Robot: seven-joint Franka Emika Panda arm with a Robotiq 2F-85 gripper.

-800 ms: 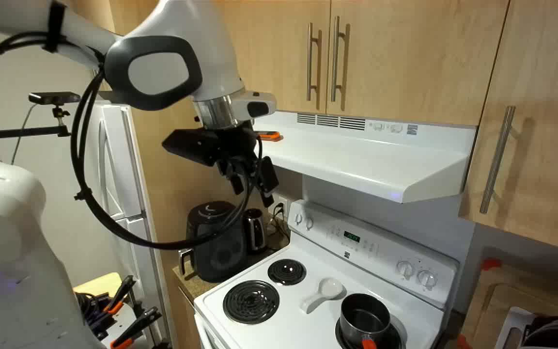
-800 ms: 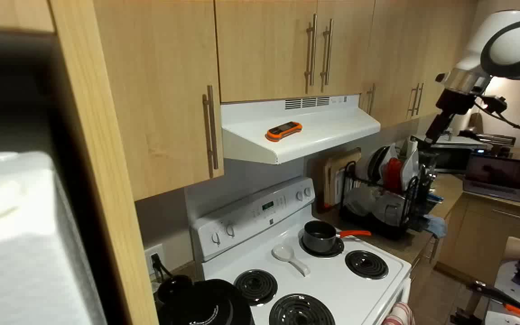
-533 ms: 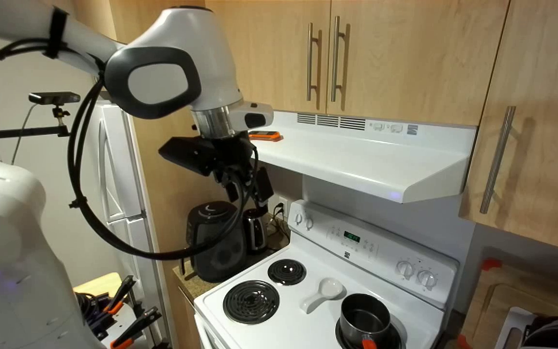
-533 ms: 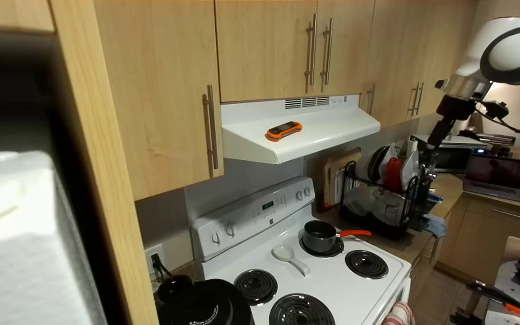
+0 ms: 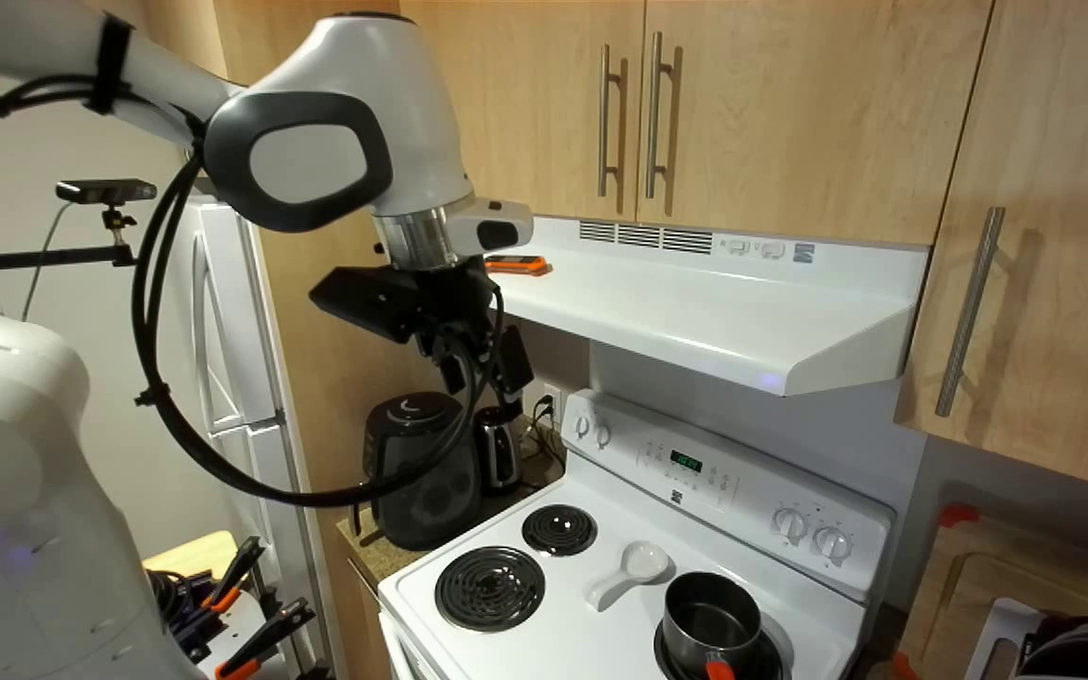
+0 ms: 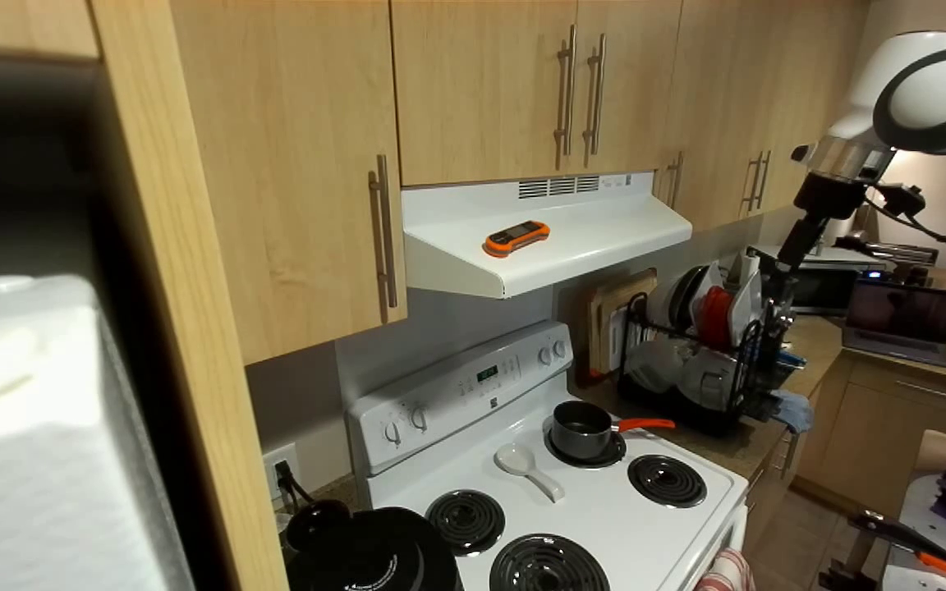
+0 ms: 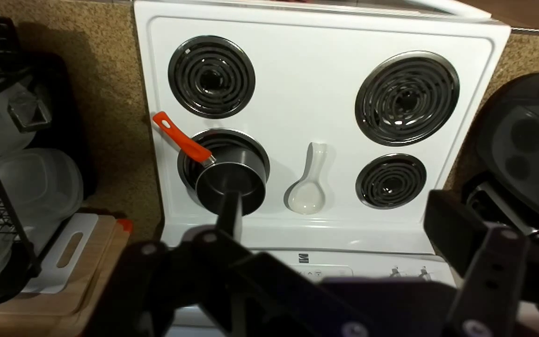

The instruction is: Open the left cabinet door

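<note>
The left cabinet door is a light-wood panel above the range hood. It is shut in both exterior views [image 5: 530, 118] [image 6: 481, 94]. Its slim vertical bar handle stands near its right edge, in both exterior views [image 5: 603, 123] [image 6: 570, 90]. The arm covers part of the door's left side in an exterior view. My gripper [image 5: 485, 378] hangs below and away from the handle, touching nothing visible. In an exterior view the gripper [image 6: 787, 258] is at the far right. In the wrist view the gripper [image 7: 335, 201] is open and empty, its fingers wide apart over the stove. The door is out of the wrist view.
The white range hood [image 5: 695, 302] juts out under the doors, with an orange device [image 6: 516, 238] on it. The twin door [image 5: 790, 113] is beside. A pot [image 7: 229, 180] and a spoon rest [image 7: 309, 192] stand on the stove. A dish rack [image 6: 686, 361] is alongside.
From the earliest frames my arm and gripper have lowered slightly, away from the door handles. Since about half a second ago nothing has visibly moved. The door stays shut.
</note>
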